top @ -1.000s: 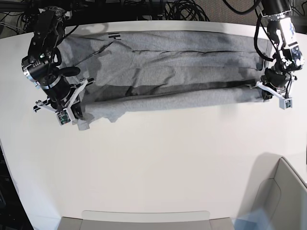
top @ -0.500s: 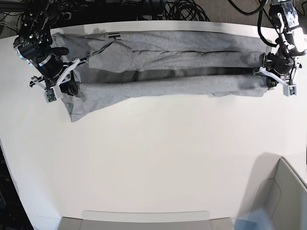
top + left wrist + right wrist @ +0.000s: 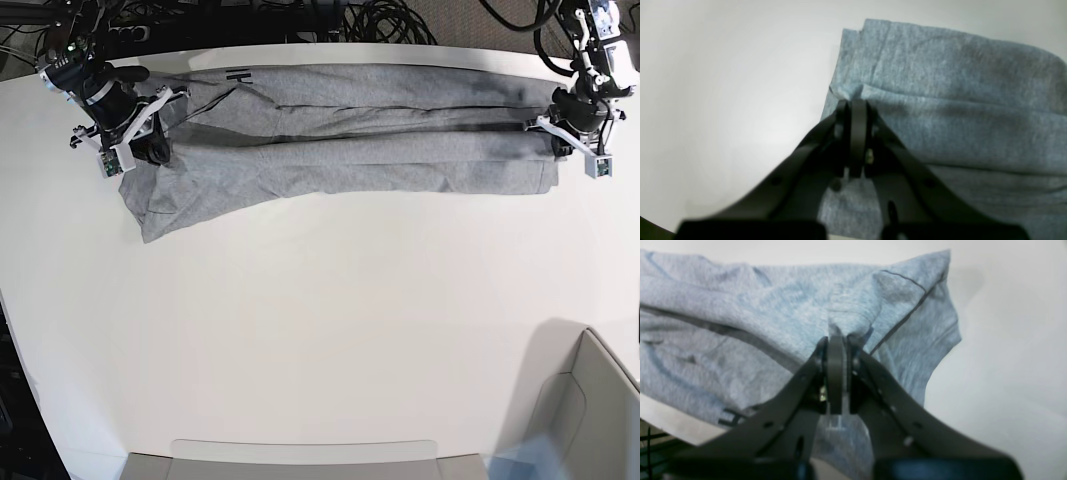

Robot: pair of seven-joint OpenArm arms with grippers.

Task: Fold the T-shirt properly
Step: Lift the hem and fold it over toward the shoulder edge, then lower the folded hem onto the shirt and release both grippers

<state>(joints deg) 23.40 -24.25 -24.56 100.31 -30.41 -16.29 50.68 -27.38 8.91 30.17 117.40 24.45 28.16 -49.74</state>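
Note:
The heather-grey T-shirt (image 3: pixel 340 140) lies folded lengthwise as a long band across the far side of the white table, with a bit of black lettering (image 3: pixel 238 74) showing at its far edge. My left gripper (image 3: pixel 556 140) is shut on the band's right end; the left wrist view shows its jaws pinching a fold of the T-shirt (image 3: pixel 940 110). My right gripper (image 3: pixel 150 148) is shut on the band's left end, where a sleeve hangs toward the table front. In the right wrist view its jaws (image 3: pixel 836 340) pinch bunched T-shirt cloth (image 3: pixel 740 326).
Black cables (image 3: pixel 380 20) lie behind the table's far edge. A grey bin (image 3: pixel 580 410) stands at the front right and a grey tray edge (image 3: pixel 300 460) runs along the front. The white table (image 3: pixel 330 320) stretches in front of the shirt.
Both grippers have moved toward the far edge with the shirt's near long edge, laying it over the far part. The band is narrower now.

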